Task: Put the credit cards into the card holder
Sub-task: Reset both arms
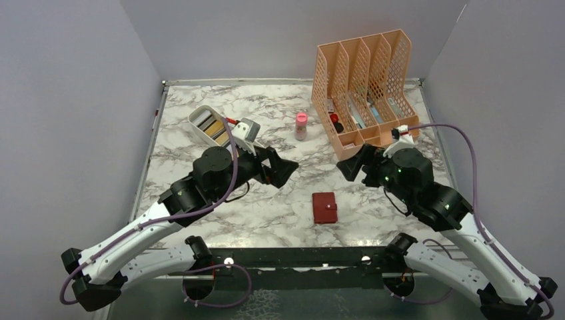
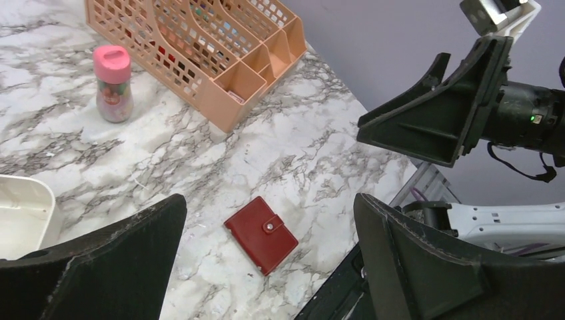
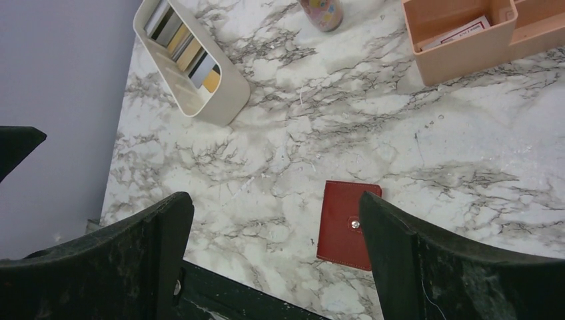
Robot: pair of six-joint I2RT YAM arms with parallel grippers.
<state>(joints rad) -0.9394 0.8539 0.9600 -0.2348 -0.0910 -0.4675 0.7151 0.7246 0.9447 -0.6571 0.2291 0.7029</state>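
Cards (image 3: 181,45) stand on edge in a row inside a white oblong tray (image 3: 225,101) with rounded ends, at the far left of the worktop (image 1: 266,217); their edges show grey, yellow and orange. The card holder (image 1: 324,207), a flat red rectangle with a leather-like grain and 1 small metal snap on its flap, lies closed near the front edge of the worktop, well apart from the tray and between the 2 arms. At the far right stands a peach plastic file organiser (image 1: 363,83) with 4 upright latticed slots and low open compartments in front; one front compartment holds a white printed card, and the slots hold a few thin items too small to name. A small bottle (image 1: 301,125) with a pink cap stands upright between tray and organiser. The worktop is white marble-patterned with grey veins. The left hand (image 1: 283,170) and the right hand (image 1: 345,168) hover above the worktop facing each other, both spread wide and holding nothing.
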